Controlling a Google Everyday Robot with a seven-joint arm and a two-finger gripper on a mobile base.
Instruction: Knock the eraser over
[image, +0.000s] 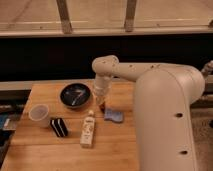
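Observation:
The eraser (59, 127) is a small black block with white stripes on the wooden table (45, 150), at the left, just right of the white cup (39, 114). My gripper (101, 100) hangs from the white arm over the table's back middle, right of the black bowl (75, 95) and above the blue-grey pad (114, 116). It is well to the right of the eraser and apart from it.
A white bottle (88, 129) lies on the table between the eraser and the pad. A small red-and-dark object (101, 106) sits just under the gripper. My arm's large white body (167, 120) covers the table's right side. A dark railing runs behind the table.

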